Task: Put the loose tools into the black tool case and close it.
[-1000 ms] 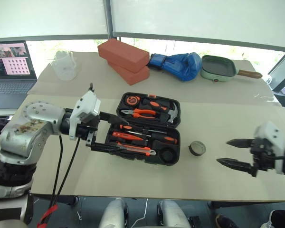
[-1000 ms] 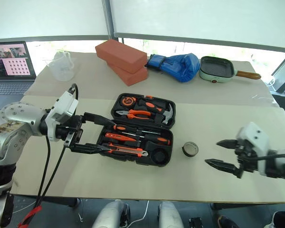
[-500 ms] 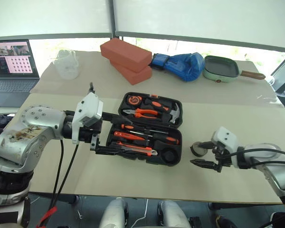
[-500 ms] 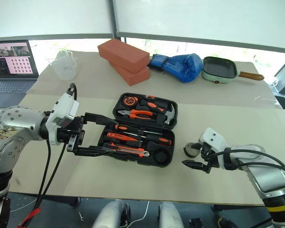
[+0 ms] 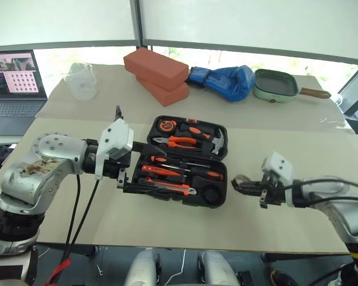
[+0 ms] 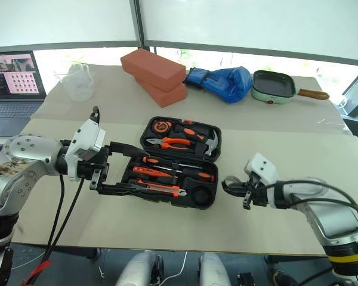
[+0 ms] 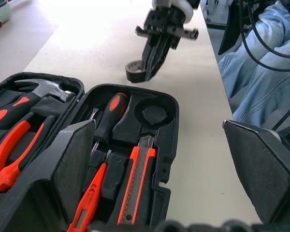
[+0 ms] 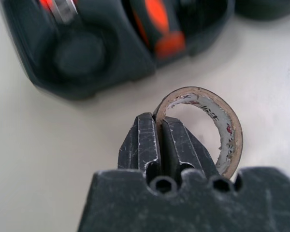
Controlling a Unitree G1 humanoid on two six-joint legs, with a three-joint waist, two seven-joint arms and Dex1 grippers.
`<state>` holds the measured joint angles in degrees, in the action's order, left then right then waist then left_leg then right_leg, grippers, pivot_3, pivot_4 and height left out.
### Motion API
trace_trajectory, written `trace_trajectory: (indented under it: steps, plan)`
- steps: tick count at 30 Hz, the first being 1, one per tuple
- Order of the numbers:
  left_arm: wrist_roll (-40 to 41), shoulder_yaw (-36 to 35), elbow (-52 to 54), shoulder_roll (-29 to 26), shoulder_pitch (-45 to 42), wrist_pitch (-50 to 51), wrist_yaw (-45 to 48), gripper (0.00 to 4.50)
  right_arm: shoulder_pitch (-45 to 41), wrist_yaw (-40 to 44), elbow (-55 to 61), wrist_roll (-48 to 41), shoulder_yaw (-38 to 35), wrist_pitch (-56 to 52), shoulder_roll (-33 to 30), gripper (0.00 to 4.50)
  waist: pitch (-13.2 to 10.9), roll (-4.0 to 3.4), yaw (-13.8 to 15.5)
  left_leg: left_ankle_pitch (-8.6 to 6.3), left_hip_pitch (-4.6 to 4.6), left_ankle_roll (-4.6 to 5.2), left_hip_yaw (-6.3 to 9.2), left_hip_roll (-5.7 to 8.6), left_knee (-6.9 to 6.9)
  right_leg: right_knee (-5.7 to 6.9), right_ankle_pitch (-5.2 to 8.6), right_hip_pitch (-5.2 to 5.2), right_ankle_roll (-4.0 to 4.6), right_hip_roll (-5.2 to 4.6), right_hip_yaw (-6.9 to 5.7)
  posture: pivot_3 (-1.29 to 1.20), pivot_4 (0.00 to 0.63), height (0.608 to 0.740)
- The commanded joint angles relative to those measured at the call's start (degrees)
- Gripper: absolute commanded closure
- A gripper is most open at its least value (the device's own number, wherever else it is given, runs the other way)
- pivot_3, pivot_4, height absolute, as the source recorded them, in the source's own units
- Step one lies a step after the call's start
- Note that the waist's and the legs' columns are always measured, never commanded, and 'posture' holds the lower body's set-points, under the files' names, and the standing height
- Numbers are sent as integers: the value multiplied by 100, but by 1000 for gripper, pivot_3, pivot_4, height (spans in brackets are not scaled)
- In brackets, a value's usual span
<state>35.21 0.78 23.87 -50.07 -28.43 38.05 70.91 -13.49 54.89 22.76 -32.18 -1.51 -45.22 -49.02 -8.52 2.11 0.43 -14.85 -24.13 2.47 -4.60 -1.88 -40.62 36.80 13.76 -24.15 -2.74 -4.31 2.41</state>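
Two red bricks [image 5: 156, 72] stacked at far table edge, blue glove [image 5: 222, 81] beside them, green pan [image 5: 275, 85], clear jug [image 5: 82, 80], laptop [image 5: 12, 83] far left.

Before you: the beige surface [image 5: 167, 229] bearing the open black tool case [image 5: 187, 159] at centre; along its far edge, two red bricks [image 5: 156, 74], a blue glove [image 5: 225, 81], a green pan [image 5: 275, 85], a clear jug [image 5: 82, 80] and a laptop [image 5: 13, 83].

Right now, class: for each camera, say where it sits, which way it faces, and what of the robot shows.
Eye views: on the head, looking down at the black tool case; both arms show.
Left wrist view: along the open left gripper, over the case.
Right wrist view: along the right gripper, shut on the tape roll.
Shared: case and roll.
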Motion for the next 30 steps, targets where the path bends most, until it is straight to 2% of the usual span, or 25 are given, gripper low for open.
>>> trace_trajectory:
  steps: [1, 8, 17, 19, 21, 23, 28, 29, 30]
  plan:
    - [-39, -44, 72, -130, 46, -144, 43, 0, -234, 48, 726, -325, 206, -169, 65, 4450, 0, 0, 5, 0, 0, 0, 1, 0, 1, 0, 0, -1, 1, 0, -1, 0, 150, 738]
    - [3, -47, 113, -228, 37, -89, 44, 0, -299, -111, 533, 777, 1389, 313, -48, 4450, -1, 1, 26, 0, -2, 0, -2, 4, 3, -4, 0, 0, -2, -10, -2, 0, 150, 738]
    - [-41, -31, 79, -281, 23, -112, 7, 0, -285, 41, 332, 1189, 1815, 677, 94, 4450, -1, 1, 26, 0, -1, -1, -5, 6, 3, -2, 1, -2, -1, -6, -3, 0, 150, 738]
    - [-54, -15, 77, -268, 24, -122, -9, 0, -275, 133, 354, 1160, 1786, 651, 44, 3692, -1, 0, 25, 0, -1, -1, -5, 6, 3, -2, 1, -2, 0, -5, -3, 0, 150, 738]
    - [-64, -8, 66, -258, 25, -135, -16, 0, -266, 207, 466, 1065, 1688, 596, -19, 3173, -1, 1, 32, 0, -1, -1, -5, 6, 3, -2, 1, -2, -1, -6, -3, 0, 150, 738]
    - [-80, 3, 40, -247, 20, -150, -17, 0, -269, 263, 625, 934, 1543, 534, -82, 2448, -1, 1, 36, 0, -2, 0, -4, 5, 3, -4, 2, -2, -1, -7, -5, 0, 150, 738]
    - [-165, 52, -76, -190, -2, -202, -32, 0, -355, 442, 1153, 95, 853, 117, -204, 747, -1, 0, 24, 0, -2, 0, -4, 2, 4, -2, 2, -3, 0, -5, -4, 0, 150, 738]
    - [-181, 59, -95, -176, -7, -210, -48, 0, -353, 468, 1213, -31, 731, 70, -239, 472, -1, 0, 24, 0, -2, 0, -4, 2, 4, -2, 2, -2, 0, -5, -4, 0, 150, 738]
    - [-207, 67, -135, -153, -16, -203, -89, 0, -368, 455, 1231, -204, 539, -24, -249, 472, -1, 1, 23, 0, -2, 0, -4, 1, 4, -2, 2, -2, 0, -6, -4, 0, 150, 738]
